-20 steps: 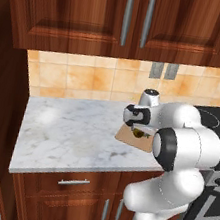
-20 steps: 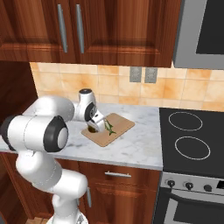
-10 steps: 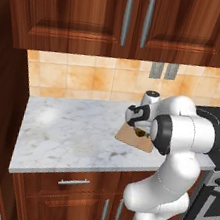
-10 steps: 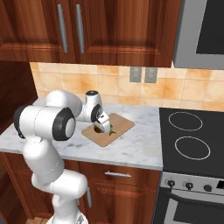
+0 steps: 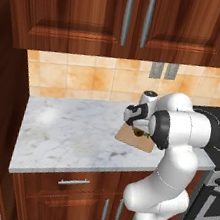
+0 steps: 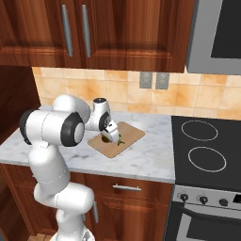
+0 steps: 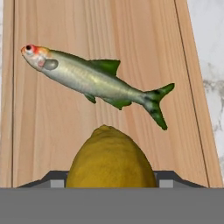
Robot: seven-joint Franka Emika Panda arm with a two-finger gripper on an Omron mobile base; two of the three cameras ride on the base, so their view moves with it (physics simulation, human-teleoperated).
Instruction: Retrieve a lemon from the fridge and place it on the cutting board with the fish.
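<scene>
The lemon sat pinched in the gripper, low over the near part of the cutting board. Beyond it the fish lay crosswise on the wood, its length running across the hand's line of reach. Bare board lay under the fruit, so I judged a straight drop would miss the fish.

Yellow lemon, pointed tip toward the fish, low over the board and just beside the fish's belly. Slender silver-green fish, red-marked head, dark green fins and forked tail, lying flat and slantwise on the wood. Light-brown board lying flat on the marble counter, near the stove.
</scene>
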